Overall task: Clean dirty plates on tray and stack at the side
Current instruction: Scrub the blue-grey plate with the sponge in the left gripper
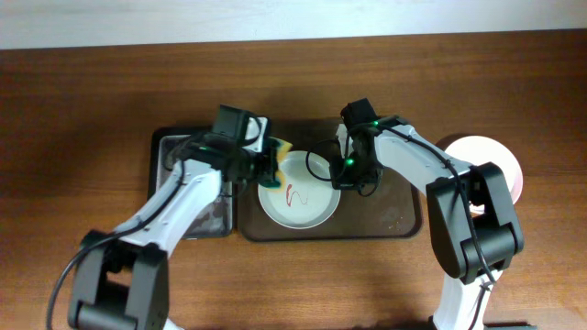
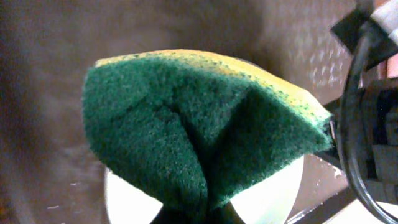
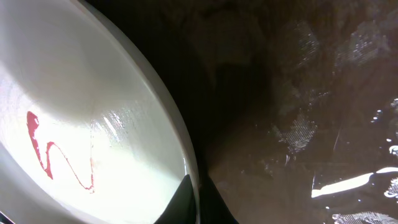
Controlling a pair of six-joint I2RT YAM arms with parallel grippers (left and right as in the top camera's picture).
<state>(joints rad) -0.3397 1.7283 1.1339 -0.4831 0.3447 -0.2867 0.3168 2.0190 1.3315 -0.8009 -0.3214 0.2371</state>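
A white plate (image 1: 295, 194) with a red sauce squiggle lies on the dark brown tray (image 1: 394, 215), left of its middle. My right gripper (image 1: 345, 174) is shut on the plate's right rim; the right wrist view shows the rim (image 3: 186, 163) between the two fingertips and the squiggle (image 3: 46, 152) inside. My left gripper (image 1: 266, 161) is shut on a green and yellow sponge (image 2: 205, 124), held at the plate's upper left edge. The sponge fills the left wrist view, with the plate (image 2: 267, 199) below it. One cleaned plate sits on the table to the right of the tray.
A smaller black tray (image 1: 170, 156) with a wet bottom lies left of the brown tray, under my left arm. The wooden table (image 1: 92, 110) surrounds both. The right part of the brown tray shows wet streaks (image 3: 348, 183).
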